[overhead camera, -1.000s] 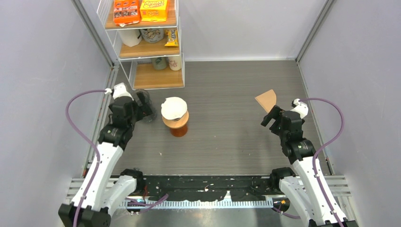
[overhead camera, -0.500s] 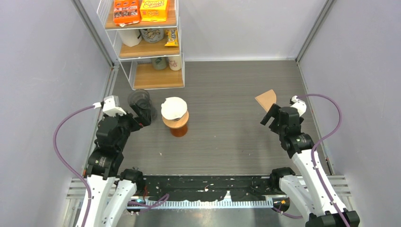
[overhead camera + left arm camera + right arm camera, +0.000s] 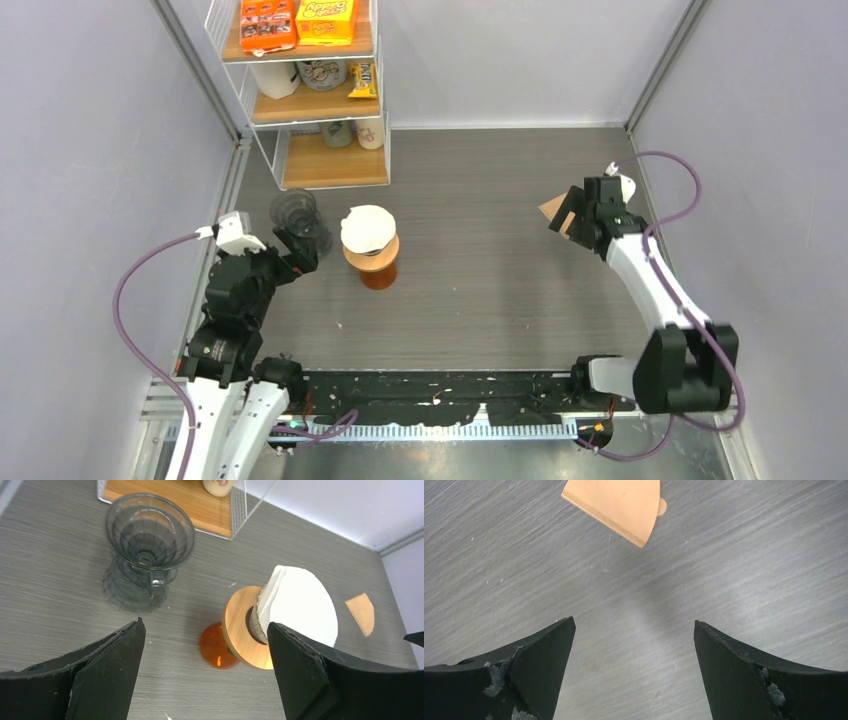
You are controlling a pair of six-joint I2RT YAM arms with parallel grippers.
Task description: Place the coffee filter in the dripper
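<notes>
A brown paper coffee filter (image 3: 616,505) lies flat on the grey table at the right, also seen in the top view (image 3: 549,208). My right gripper (image 3: 570,213) hovers over its near edge, open and holding nothing (image 3: 634,625). At the left stands a dark glass dripper (image 3: 149,530), empty (image 3: 296,214). Beside it a wooden-collared dripper (image 3: 240,625) sits on an amber carafe (image 3: 215,647) with a white filter (image 3: 367,227) in it. My left gripper (image 3: 205,625) is open and empty, just left of the carafe (image 3: 300,250).
A wire shelf rack (image 3: 315,160) with wooden boards stands at the back left, carrying orange boxes (image 3: 300,20), cups and a snack bag. Grey walls close in the table on the left, the back and the right.
My right arm has stretched away from its base, bringing its open gripper over the brown filter. My left arm has drawn back slightly toward the near left edge, uncovering more of the glass dripper.
</notes>
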